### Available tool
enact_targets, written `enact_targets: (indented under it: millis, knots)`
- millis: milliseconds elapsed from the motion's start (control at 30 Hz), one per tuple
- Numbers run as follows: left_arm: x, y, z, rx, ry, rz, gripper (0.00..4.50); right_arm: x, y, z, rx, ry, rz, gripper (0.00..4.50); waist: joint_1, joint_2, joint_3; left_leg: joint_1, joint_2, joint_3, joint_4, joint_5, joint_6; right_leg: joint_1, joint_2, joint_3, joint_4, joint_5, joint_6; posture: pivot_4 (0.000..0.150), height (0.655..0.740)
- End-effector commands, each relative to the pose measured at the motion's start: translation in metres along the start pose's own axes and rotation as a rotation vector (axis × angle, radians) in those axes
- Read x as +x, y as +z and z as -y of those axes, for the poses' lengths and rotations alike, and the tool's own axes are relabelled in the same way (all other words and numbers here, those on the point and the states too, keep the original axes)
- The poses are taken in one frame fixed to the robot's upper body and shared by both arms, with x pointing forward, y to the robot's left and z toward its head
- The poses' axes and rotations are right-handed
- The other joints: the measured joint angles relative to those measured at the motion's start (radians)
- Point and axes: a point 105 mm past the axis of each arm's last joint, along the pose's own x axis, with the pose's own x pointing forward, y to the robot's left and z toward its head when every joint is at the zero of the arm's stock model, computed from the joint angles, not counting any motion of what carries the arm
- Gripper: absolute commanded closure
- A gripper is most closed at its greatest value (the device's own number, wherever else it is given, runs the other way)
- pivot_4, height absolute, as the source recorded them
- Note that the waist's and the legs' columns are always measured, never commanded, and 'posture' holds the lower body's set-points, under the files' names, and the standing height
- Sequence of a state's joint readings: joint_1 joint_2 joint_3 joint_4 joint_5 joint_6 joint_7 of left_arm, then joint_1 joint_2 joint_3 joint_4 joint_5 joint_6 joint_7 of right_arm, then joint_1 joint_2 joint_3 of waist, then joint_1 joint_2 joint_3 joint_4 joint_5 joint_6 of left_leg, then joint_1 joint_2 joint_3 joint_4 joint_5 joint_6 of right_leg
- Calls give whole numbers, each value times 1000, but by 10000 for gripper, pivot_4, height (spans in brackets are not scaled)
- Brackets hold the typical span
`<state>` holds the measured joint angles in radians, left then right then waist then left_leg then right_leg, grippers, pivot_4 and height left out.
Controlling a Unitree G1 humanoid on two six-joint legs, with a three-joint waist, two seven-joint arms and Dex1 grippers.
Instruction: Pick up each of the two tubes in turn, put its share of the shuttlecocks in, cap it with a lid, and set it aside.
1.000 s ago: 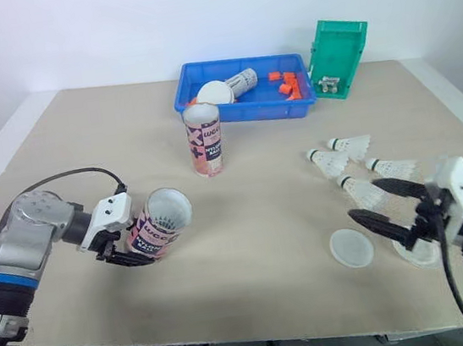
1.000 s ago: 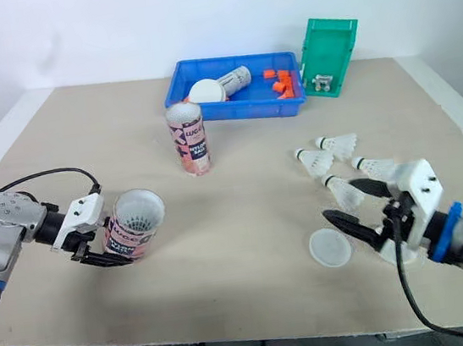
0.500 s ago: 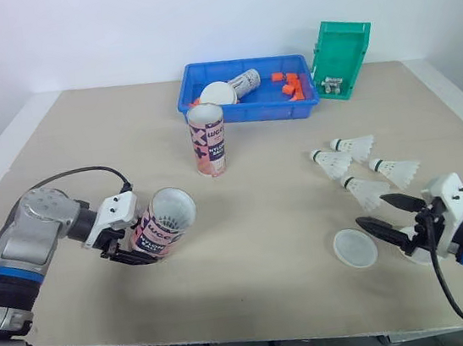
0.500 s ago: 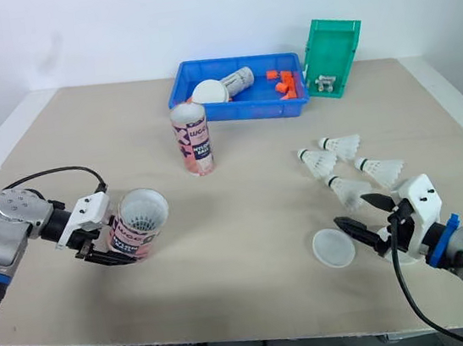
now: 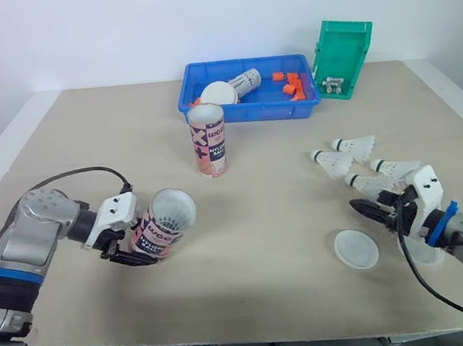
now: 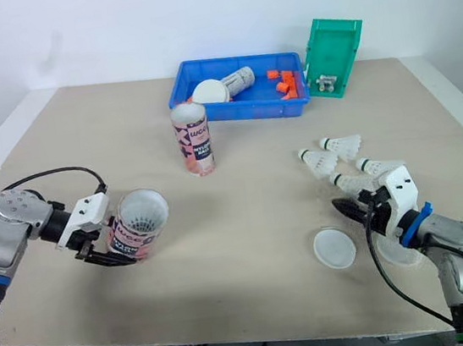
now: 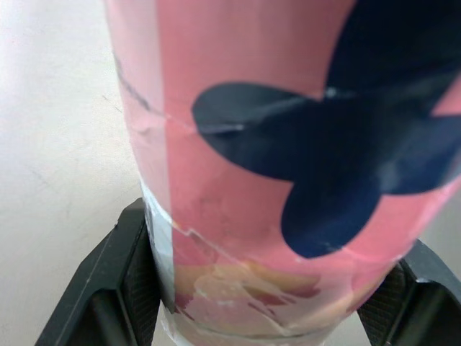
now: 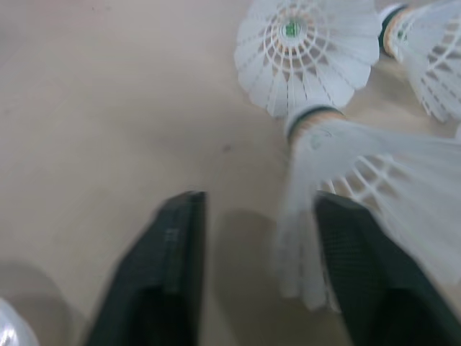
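Letters resembling "UCC" are seen on the upright tube (image 5: 208,140) and the held tube (image 5: 163,226); the smaller print reads "NYLON BALL".

Beige table (image 5: 275,244). Lid (image 5: 357,248) flat, just by R claw (image 5: 362,207) tips, robot side. 4 shuttlecocks (image 5: 333,162) lying at and beyond tips. Upright tube (image 5: 207,139) well left; blue tray (image 5: 249,111) and green bin (image 5: 342,56) far beyond.

A blue tray (image 5: 249,113) holds orange pieces (image 5: 291,88) — a green bin (image 5: 342,56) stands just beside it.
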<state>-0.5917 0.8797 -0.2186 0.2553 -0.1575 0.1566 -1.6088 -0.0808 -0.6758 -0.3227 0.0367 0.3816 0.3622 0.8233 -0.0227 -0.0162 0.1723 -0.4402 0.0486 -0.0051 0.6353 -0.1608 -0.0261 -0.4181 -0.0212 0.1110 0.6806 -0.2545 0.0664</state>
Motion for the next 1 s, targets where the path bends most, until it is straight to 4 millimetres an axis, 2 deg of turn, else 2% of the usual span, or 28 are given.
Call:
enact_targets:
  millis: [33,67,100,200,300,433,467,500,533,567,700,800,900,1000]
  knots:
    - [11,-7,8,-19,-50,-20,15055,-7,15,-6,-39,18,51,37286,0,0,0,0,0,0,0,0,0,0,0,0,0,0,0,1500,7038]
    - [11,-6,8,-19,-51,-20,15055,-8,16,-6,-43,19,52,42144,0,0,0,0,0,0,0,0,0,0,0,0,0,0,0,1500,7038]
    - [11,-6,8,-18,-51,-20,15055,-11,20,-10,-49,37,59,44314,0,0,0,0,0,-1,0,0,0,0,0,0,0,0,0,1500,7038]
    - [12,-5,7,-18,-52,-18,15055,-18,34,-22,-101,87,83,44314,0,1,0,0,0,-1,0,0,0,1,0,0,0,0,0,1500,7038]
    - [13,-5,6,-16,-51,-18,15055,-22,67,-33,-243,129,121,44314,-1,2,0,1,0,0,0,0,0,1,0,0,0,0,0,1500,7038]
    - [13,-5,5,-15,-51,-18,15055,-18,110,-53,-408,210,197,44314,-1,2,0,1,-1,0,1,0,0,1,-1,0,0,0,0,1500,7038]
    - [13,-5,5,-15,-50,-17,15055,-13,129,-78,-490,323,247,44314,0,2,0,1,0,0,1,0,0,0,-1,0,0,0,0,1500,7038]
    - [12,-4,5,-15,-49,-17,15055,-9,141,-102,-562,433,277,44314,-1,1,0,1,0,-1,1,0,0,1,-1,0,0,0,0,1500,7038]
    - [12,-4,4,-15,-48,-16,15055,-8,147,-118,-610,506,292,44314,-4,3,0,1,0,-1,1,0,0,0,-1,-1,0,0,0,1500,7038]
    - [12,-4,4,-15,-46,-17,15055,-5,150,-135,-681,600,292,44314,-4,3,0,1,0,0,0,0,0,0,-1,0,0,0,0,1500,7038]
    - [11,-4,2,-15,-37,-20,15055,10,156,-166,-878,796,277,44314,3,1,0,0,0,-1,-1,0,0,-2,-1,-3,0,-1,-1,1500,7038]
    - [11,-1,1,-13,-27,-11,15055,25,177,-186,-939,888,353,44314,-1,1,1,-2,0,2,0,0,0,-2,-3,-3,-1,-2,-2,1500,7038]
    - [10,1,2,-16,-28,-7,15055,30,172,-206,-1003,1013,361,44314,4,0,1,-3,0,0,0,0,0,-2,-3,-5,0,-2,-1,1500,7038]
    - [9,-1,2,-22,-22,-16,15055,43,174,-219,-1063,1052,377,44314,4,0,1,-4,1,0,0,0,1,-3,-3,-6,0,-4,-1,1500,7038]
